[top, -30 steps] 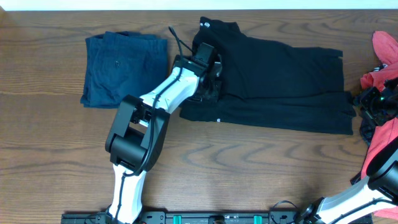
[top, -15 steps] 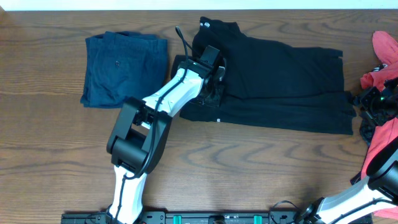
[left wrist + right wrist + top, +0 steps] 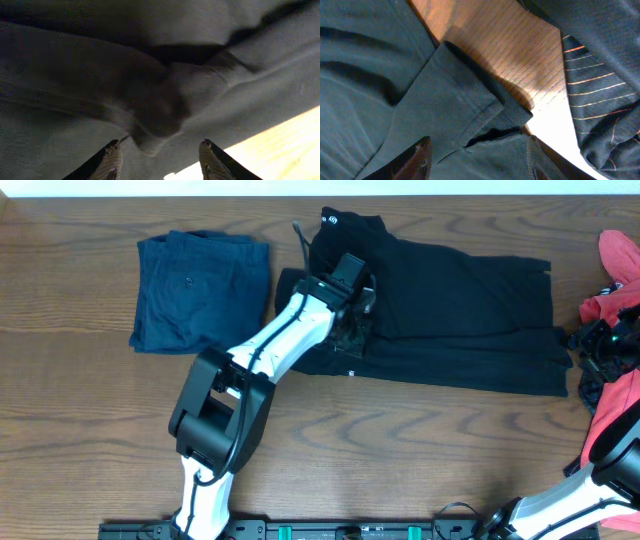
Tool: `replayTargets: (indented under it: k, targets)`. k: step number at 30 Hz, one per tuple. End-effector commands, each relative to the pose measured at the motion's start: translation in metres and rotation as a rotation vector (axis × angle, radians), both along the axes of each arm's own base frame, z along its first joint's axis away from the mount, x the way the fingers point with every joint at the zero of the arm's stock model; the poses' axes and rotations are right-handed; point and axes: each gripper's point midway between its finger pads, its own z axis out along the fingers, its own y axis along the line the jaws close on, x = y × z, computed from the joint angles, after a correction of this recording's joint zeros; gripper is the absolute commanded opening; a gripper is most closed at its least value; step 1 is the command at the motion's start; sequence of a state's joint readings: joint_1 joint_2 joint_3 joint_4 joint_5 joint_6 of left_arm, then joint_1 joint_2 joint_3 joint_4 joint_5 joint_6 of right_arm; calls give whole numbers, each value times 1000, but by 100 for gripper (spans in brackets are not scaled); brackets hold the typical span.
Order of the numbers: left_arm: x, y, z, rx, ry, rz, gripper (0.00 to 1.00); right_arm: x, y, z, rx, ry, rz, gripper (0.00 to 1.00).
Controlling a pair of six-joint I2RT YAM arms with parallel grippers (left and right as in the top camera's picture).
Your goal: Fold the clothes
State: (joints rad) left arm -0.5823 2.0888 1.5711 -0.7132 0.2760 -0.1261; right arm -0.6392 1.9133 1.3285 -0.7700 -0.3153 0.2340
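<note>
The clothes lie on a wooden table. A long black garment (image 3: pixel 450 310) with a small white round logo (image 3: pixel 330 220) stretches across the back, doubled lengthwise. Navy-blue shorts (image 3: pixel 200 290) lie folded to its left. Coral-red pieces (image 3: pixel 620 255) sit at the right edge. My left gripper (image 3: pixel 358 315) hangs over the black garment's left part; in the left wrist view it (image 3: pixel 162 160) is open, a bunched lump of black fabric (image 3: pixel 155 110) just beyond the tips. My right gripper (image 3: pixel 590 352) is at the garment's right end, open (image 3: pixel 477 160) over its hem (image 3: pixel 470 100).
More coral-red cloth (image 3: pixel 615 420) lies at the right front beside my right arm. A dark fabric with thin orange stripes (image 3: pixel 600 85) shows in the right wrist view past a strip of bare wood (image 3: pixel 510 45). Bare table (image 3: pixel 90 400) runs along the front and left.
My left gripper has opened and let go of the black fabric, shifting a little right. The right arm has not moved.
</note>
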Motion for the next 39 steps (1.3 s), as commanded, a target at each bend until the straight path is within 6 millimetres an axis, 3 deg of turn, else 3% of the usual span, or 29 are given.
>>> replayTargets:
  k: [1, 5, 9, 14, 17, 26, 27, 28, 31, 32, 39]
  targets:
    - [-4, 5, -16, 86, -20, -38, 52, 6, 7, 7, -4, -19, 17, 59]
    - [0, 4, -20, 108, -48, -47, 49, 6, 7, 7, -4, -18, 17, 59]
    - [1, 4, -20, 111, -56, -59, 32, 6, 7, 7, -4, -18, 17, 59]
    - [1, 3, -23, 115, -62, -89, 24, 6, 7, 7, -4, -19, 17, 58]
    - [0, 3, -23, 117, -60, -97, 7, 6, 7, 7, -4, -19, 17, 59]
    - [5, 0, -2, 104, -81, -95, 6, 8, 9, 8, 9, -28, 20, 58]
    - [4, 0, -2, 104, -80, -96, 8, 8, 9, 8, 11, -30, 21, 58]
    - [2, 1, -3, 109, -72, -96, 27, 8, 9, 8, 12, -30, 21, 58]
    - [-2, 3, -8, 117, -60, -97, 57, 8, 9, 8, 11, -30, 21, 58]
    - [-2, 3, -10, 116, -61, -97, 61, 8, 9, 8, 11, -30, 21, 58]
    - [0, 2, -22, 116, -61, -97, 62, 8, 9, 8, 12, -29, 21, 58]
